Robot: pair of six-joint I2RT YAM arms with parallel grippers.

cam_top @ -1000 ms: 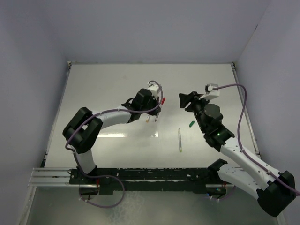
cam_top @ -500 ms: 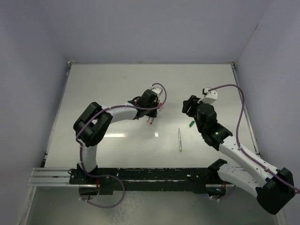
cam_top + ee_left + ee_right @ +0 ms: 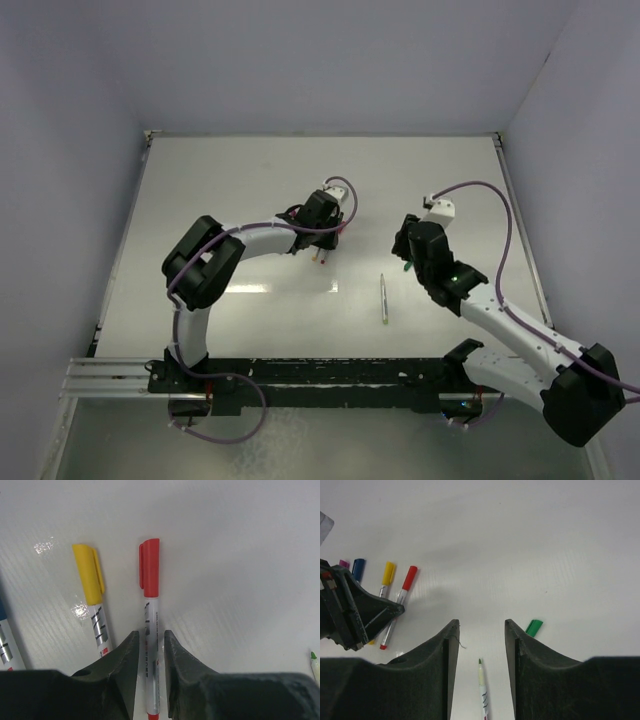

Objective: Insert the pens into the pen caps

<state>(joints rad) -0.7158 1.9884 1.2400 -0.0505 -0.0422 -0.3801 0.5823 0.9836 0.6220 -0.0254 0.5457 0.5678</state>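
where my left end effector (image 3: 150, 635) stands, it straddles the red pen (image 3: 151, 615), which lies capped on the desk (image 3: 240, 555). the jaws are parted narrowly, a sliver of desk shows on each side of the barrel, and nothing is gripped. the yellow pen (image 3: 94, 595), also capped, lies just beside my left finger, with a blue pen (image 3: 4, 642) further left at the frame edge. my right end effector (image 3: 481, 622) hangs empty, jaws wider apart, above the green pen (image 3: 482, 690), whose bare tip points up between the fingers. the green cap (image 3: 534, 627) lies loose just right of it, not touching.

judgement: four pens look done; green is outstanding. to clear the red pen well, i should rise straight up without twisting, since sideways drift would roll it into the yellow one. for green, i would close on the barrel mid-length, square to it, leaving the tip free for the cap.

clearances: the capped row sits near mid-desk, well apart from the green pair. both arms crowd the centre, so the left should retreat toward its own side. desk edges are far off all round, and open room lies beyond the row and right of the cap.
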